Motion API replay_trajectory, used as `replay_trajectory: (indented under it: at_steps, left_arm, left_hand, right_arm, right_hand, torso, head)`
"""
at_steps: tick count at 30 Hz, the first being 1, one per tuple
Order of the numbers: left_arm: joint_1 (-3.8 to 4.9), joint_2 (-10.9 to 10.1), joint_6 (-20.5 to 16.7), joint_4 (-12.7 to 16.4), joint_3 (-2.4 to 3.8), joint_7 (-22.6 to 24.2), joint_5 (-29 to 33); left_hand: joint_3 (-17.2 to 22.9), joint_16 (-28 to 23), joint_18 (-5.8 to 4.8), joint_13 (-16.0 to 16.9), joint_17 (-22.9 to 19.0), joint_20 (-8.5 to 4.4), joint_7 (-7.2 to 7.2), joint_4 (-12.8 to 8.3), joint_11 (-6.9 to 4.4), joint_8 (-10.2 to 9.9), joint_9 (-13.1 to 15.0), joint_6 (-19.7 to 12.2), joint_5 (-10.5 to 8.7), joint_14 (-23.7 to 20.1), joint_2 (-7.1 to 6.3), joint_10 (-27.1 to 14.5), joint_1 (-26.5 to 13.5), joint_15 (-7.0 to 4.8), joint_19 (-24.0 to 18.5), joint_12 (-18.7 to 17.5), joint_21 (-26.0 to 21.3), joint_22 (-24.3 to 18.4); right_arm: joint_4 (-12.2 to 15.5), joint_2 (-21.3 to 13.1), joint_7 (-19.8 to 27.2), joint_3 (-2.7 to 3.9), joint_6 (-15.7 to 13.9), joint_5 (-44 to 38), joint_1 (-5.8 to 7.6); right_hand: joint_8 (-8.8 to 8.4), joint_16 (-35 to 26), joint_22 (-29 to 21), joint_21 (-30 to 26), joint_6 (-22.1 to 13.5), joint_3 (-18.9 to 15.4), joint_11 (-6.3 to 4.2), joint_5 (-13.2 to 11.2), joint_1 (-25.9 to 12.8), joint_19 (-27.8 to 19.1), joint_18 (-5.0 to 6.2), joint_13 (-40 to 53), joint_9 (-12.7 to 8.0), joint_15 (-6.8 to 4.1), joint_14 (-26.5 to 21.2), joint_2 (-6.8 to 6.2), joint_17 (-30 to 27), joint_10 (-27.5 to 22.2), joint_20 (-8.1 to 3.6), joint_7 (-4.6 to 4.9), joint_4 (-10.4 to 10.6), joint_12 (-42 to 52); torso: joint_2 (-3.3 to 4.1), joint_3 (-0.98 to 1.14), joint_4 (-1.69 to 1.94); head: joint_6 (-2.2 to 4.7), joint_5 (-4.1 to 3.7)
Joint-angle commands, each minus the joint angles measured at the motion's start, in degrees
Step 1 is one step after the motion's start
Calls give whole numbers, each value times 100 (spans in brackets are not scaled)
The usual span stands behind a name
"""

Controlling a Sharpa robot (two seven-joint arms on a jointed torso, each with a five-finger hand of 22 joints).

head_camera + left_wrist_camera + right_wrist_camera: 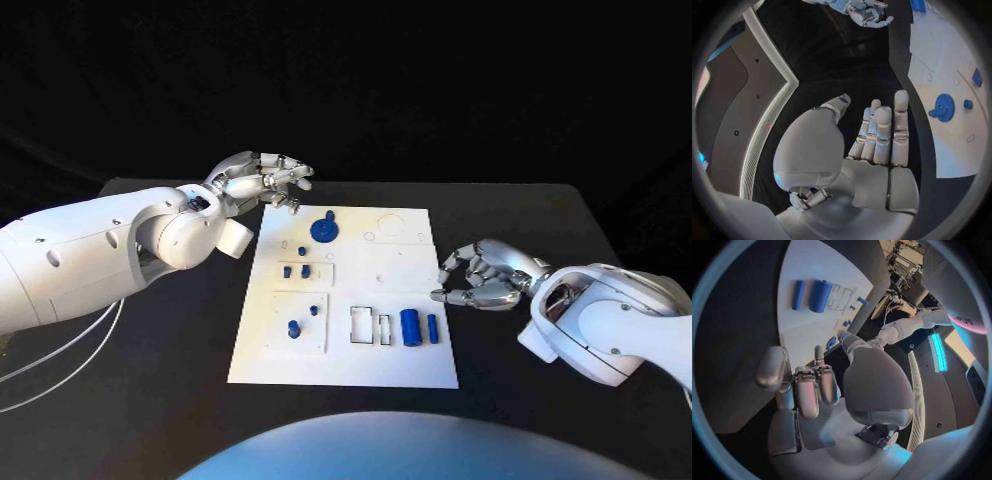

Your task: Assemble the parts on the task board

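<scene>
The left hand [264, 180] hovers by the task board's [346, 362] far-left corner, fingers loosely curled, holding nothing; the right hand [485, 276], curled and empty, sits beside its right edge. Blue parts [326, 229], the small ones hard to make out, lie on the board on the black table [173, 410]

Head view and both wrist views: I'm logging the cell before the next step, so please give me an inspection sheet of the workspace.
Surface: black table, bare around the board.
Job's things: white task board lies flat mid-table; blue gear near its far end; two blue cylinders lying side by side near the right edge; small blue pegs on the left side.
Clutter: nothing seen.
Hands: left hand hovers at the board's far left corner, fingers curled, holding nothing; right hand at the board's right edge, fingers curled, holding nothing.
Cables: pale cables run beneath the left arm.
Surroundings: dark backdrop behind the table.
</scene>
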Motion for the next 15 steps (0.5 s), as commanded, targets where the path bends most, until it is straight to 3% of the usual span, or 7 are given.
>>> replay_trajectory:
  at_steps: [1, 6, 9, 15]
  left_arm:
    - [2, 2, 129, 27, 2, 46, -5]
    - [1, -8, 134, 65, 1, 44, -5]
    - [1, -22, 131, 107, 1, 47, -5]
    - [1, -41, 124, 161, 1, 55, -5]
  left_hand:
    - [-29, -20, 109, 8, -4, 28, -3, 6, -8, 21, 8, -54, -30, -54, 15, -51, 36, 3, -8, 28, 0, -8]
    - [-31, -25, 109, 9, -11, 29, -3, 9, -8, 26, 8, -56, -27, -61, 19, -53, 41, 3, -11, 32, -1, -9]
    - [-31, -25, 109, 9, -11, 29, -3, 9, -8, 26, 8, -56, -27, -61, 19, -53, 41, 3, -11, 32, -1, -9]
    - [-31, -25, 109, 9, -11, 29, -3, 9, -8, 26, 8, -56, -27, -61, 19, -53, 41, 3, -11, 32, -1, -9]
  right_arm:
    - [87, 5, -673, -10, -159, -587, -117]
    - [122, 105, -955, -18, -336, -958, -309]
    - [107, 213, -1102, -20, -399, -1155, -430]
    - [19, 433, -1303, -21, -342, -1301, -545]
  right_hand:
    - [-39, 23, 151, 31, -5, -9, 1, 26, 42, 35, -63, 677, -25, -37, 606, -11, 1504, 54, 4, -8, 34, 33]
    - [-67, 23, 178, 70, 51, -61, 1, 41, 45, 52, -68, 738, -113, -35, 606, -34, 1504, 103, 5, -10, 107, 68]
    - [-73, 23, 187, 83, 79, -76, -2, 46, 55, 56, -70, 753, -141, -36, 606, -35, 1504, 115, 5, -15, 129, 77]
    - [-109, 23, 194, 84, 99, -119, -3, 38, 52, 56, -69, 751, -207, -38, 606, -41, 1504, 115, 4, -15, 190, 74]
  torso:
    - [-13, -27, -1]
    - [-14, -36, 2]
    - [-8, -30, 7]
    - [-5, -29, 1]
  head:
    - [1, -65]
    - [1, -69]
    - [1, -60]
    - [1, -26]
